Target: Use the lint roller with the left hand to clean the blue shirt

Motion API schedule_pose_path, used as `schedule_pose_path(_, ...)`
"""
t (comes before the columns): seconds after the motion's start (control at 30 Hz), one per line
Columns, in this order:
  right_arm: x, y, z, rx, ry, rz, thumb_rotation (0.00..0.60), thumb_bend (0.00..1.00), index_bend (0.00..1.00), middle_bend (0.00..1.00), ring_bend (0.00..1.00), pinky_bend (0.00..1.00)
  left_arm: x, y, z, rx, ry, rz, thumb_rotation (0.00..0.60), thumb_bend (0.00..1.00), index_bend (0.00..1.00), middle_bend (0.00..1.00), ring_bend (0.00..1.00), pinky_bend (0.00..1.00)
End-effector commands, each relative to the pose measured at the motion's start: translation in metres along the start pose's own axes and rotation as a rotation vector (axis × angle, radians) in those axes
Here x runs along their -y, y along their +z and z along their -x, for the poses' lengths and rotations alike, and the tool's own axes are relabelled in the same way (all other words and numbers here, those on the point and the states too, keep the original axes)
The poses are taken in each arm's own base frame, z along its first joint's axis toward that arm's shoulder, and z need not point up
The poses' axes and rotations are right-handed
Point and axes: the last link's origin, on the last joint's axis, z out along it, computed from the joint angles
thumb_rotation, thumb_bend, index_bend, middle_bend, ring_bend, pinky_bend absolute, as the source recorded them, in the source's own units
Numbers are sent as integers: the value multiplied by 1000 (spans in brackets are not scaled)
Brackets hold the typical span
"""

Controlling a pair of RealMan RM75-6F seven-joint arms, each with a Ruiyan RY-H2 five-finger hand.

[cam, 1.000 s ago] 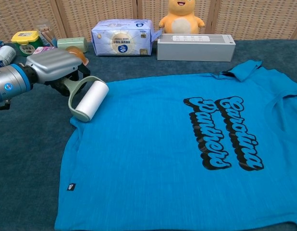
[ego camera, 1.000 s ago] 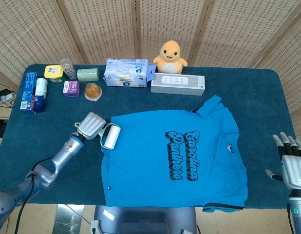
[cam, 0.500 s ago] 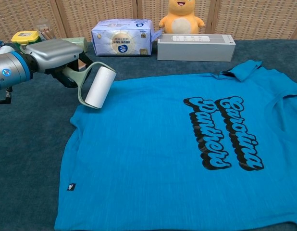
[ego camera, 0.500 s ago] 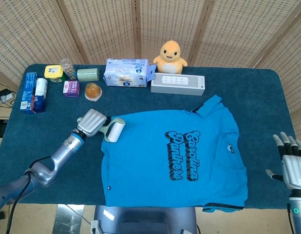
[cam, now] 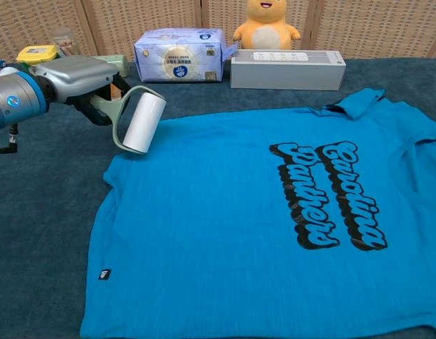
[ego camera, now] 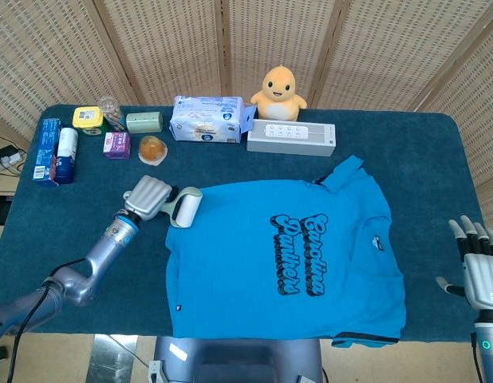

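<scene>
The blue shirt (ego camera: 290, 259) (cam: 260, 219) with black lettering lies flat on the dark blue table. My left hand (ego camera: 148, 196) (cam: 75, 76) grips the pale green handle of the lint roller (ego camera: 184, 209) (cam: 143, 121). The white roll is at the shirt's far left hem corner, at its edge; contact with the cloth is not clear. My right hand (ego camera: 478, 255) hangs off the table's right front corner, fingers spread, holding nothing. It shows only in the head view.
Along the back stand a tissue pack (ego camera: 207, 118), a yellow plush duck (ego camera: 280, 94) and a white box (ego camera: 291, 137). At the back left are a blue box (ego camera: 47, 152), small jars and packets (ego camera: 119, 132) and an orange cup (ego camera: 152, 149).
My left hand has raised the roller a little, by the shirt's far left corner. The right hand has not moved.
</scene>
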Motion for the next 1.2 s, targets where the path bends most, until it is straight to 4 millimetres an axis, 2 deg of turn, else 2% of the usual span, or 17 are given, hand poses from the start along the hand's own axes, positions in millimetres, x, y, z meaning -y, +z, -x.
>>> schedule_pose_path(0.03,0,0,0,1,0,0,600,0,15,0,0,0,2,-1,3,21,9,-11,600,877,714,989,788,921)
schedule_pose_path(0.1,0,0,0,0,0,-1,600,0,15,0,0,0,3,-1,4,35,13,-13,600,844,714,989,778,913)
schedule_pose_path(0.13,0,0,0,0,0,-1,600,0,15,0,0,0,3,-1,3,36,13,-11,600,782,714,989,772,907)
schedule_pose_path(0.3,0,0,0,0,0,-2,600,0,15,0,0,0,6,0,3,35,40,-13,600,412,714,977,754,898)
schedule_pose_path(0.37,0,0,0,1,-2,-1,600,0,15,0,0,0,6,0,3,32,43,-18,600,232,715,976,753,897)
schedule_pose_path(0.43,0,0,0,0,-2,-1,600,0,15,0,0,0,6,0,3,28,48,-22,600,119,715,976,753,897)
schedule_pose_path(0.47,0,0,0,-1,-1,-1,600,0,15,0,0,0,7,1,3,24,53,-26,600,68,715,976,753,897)
schedule_pose_path(0.57,0,0,0,1,-1,0,600,0,15,0,0,0,7,1,2,10,48,-36,600,4,714,976,753,897)
schedule_pose_path(0.83,0,0,0,1,1,0,600,0,15,0,0,0,8,1,3,18,19,-52,600,2,714,976,753,898)
schedule_pose_path(0.9,0,0,0,-1,2,-2,600,0,15,0,0,0,8,1,4,26,7,-60,600,44,714,976,752,898)
schedule_pose_path(1.0,0,0,-1,-2,5,-3,600,0,15,0,0,0,8,2,4,13,12,-75,600,233,770,981,757,928)
schedule_pose_path(1.07,0,0,-1,-2,5,-2,600,0,15,0,0,0,8,2,5,-4,14,-90,600,405,870,995,793,972)
schedule_pose_path(1.13,0,0,-1,-4,7,-1,600,0,15,0,0,0,8,2,7,-1,5,-117,600,509,928,1000,831,995)
schedule_pose_path(1.2,0,0,-1,-6,8,-1,600,0,15,0,0,0,9,3,7,13,5,-139,600,571,962,1000,853,1000)
